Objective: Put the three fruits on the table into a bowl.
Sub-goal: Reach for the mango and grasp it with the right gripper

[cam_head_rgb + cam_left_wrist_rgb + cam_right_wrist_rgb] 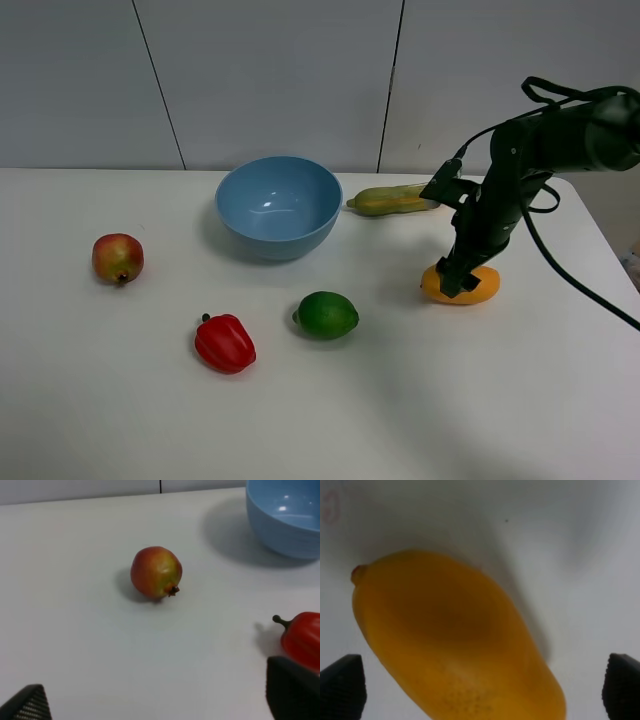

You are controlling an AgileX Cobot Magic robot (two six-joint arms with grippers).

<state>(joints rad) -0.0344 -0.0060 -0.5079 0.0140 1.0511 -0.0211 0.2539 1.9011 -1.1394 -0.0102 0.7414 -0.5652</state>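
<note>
Over the right side of the plain white tabletop, the right gripper stands low against the oblong orange-yellow mango. Its two black fingers are spread wide, one on each side of the fruit. The right wrist view shows a strip of bare table between each fingertip and the mango's skin, so the jaws are parted and grip nothing. The mango lies on its long side on the table. It is smooth, deep orange across the middle and yellower toward its edges, with fine dark speckles on one flank and a small reddish stem nub at one end.

Behind the mango, toward the wall, a green-husked yellow corn cob lies apart from it. Left of the corn stands the round, deep, light blue bowl, upright and much wider than any fruit. In front of the bowl, near the table's middle, sits the round dark green lime, well apart from the mango. A glossy red bell pepper lies near the lime, on its left. At the far left is the round pomegranate, red blushing to yellow-green, with a small dark crown low on its side.

The left gripper shows only in its wrist view. Its black fingertips are wide apart over bare table with nothing between them, short of the pomegranate.
</note>
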